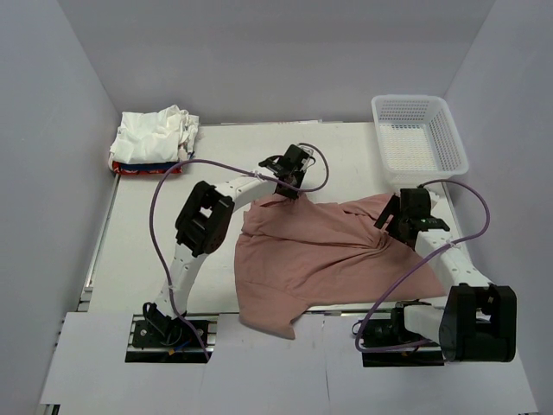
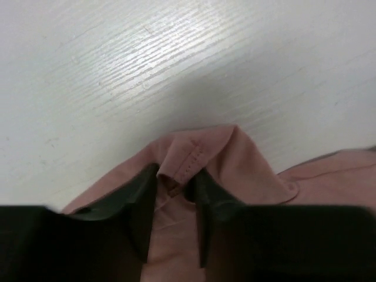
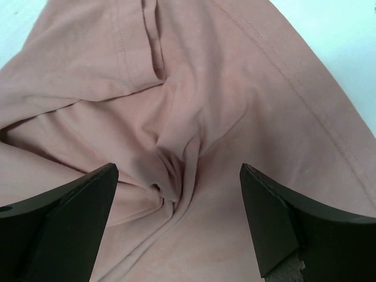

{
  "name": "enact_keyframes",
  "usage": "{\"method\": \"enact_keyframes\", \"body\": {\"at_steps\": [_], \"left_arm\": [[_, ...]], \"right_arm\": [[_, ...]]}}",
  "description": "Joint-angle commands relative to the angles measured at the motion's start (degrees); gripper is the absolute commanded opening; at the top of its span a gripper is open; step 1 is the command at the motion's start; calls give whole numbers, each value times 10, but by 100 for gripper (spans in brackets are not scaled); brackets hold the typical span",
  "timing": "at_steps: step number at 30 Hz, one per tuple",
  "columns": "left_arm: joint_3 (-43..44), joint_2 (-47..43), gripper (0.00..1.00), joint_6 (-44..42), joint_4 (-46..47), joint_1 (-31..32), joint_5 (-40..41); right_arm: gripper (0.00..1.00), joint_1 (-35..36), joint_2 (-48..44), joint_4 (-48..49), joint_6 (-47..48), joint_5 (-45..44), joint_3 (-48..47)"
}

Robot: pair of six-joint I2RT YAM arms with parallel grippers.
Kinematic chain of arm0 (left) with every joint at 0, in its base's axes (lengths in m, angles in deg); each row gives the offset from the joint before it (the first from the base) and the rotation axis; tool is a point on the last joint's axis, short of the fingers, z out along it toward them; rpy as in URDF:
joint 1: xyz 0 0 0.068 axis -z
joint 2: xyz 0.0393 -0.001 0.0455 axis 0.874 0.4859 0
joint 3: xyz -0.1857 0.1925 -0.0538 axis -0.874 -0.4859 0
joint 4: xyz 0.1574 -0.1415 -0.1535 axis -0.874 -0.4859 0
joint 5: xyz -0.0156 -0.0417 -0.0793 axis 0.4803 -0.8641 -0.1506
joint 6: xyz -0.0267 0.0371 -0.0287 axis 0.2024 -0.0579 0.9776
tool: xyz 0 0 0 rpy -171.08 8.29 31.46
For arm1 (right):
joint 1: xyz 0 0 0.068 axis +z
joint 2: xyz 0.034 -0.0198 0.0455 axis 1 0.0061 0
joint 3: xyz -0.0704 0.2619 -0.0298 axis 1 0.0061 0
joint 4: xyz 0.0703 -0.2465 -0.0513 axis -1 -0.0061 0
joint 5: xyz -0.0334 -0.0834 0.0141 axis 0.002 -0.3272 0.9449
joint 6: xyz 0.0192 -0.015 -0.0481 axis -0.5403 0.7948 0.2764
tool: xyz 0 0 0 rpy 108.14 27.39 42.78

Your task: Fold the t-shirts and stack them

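Observation:
A large dusty-pink t-shirt (image 1: 320, 255) lies crumpled on the table, print side hidden. My left gripper (image 1: 289, 186) is shut on a hemmed corner of the pink shirt (image 2: 194, 155) at its far edge; the stitched hem sits pinched between the fingers (image 2: 141, 200). My right gripper (image 1: 399, 226) is open over the shirt's right side, its fingers (image 3: 82, 200) apart above a bunched fold of the pink cloth (image 3: 176, 164). A stack of white t-shirts (image 1: 155, 136) on a red one (image 1: 138, 169) sits at the far left.
A white plastic lattice basket (image 1: 419, 138) stands at the far right corner. Grey walls close in the table on three sides. Purple cables loop from both arms over the table.

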Motion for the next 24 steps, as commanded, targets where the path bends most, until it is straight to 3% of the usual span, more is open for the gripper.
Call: {"method": "enact_keyframes", "body": {"at_steps": [1,2,3,5,10,19,24], "left_arm": [[11,-19,30,-4,-5,1,-1],[11,-25,24,-4,2,-4,5],[5,-25,10,1,9,-4,17],[-9,-48,0,8,17,-10,30],[-44,-105,0,22,24,-15,77],[-289,-313,0,64,106,-15,130],[-336,-367,0,81,84,-15,193]], "right_arm": [[90,-9,6,-3,8,8,0],[90,-11,8,1,13,13,1],[90,-11,8,6,24,17,2],[90,-12,6,17,53,51,3],[90,-9,15,26,68,54,-10],[88,-7,96,95,72,142,-67],[85,-7,169,123,79,212,-106]]}}
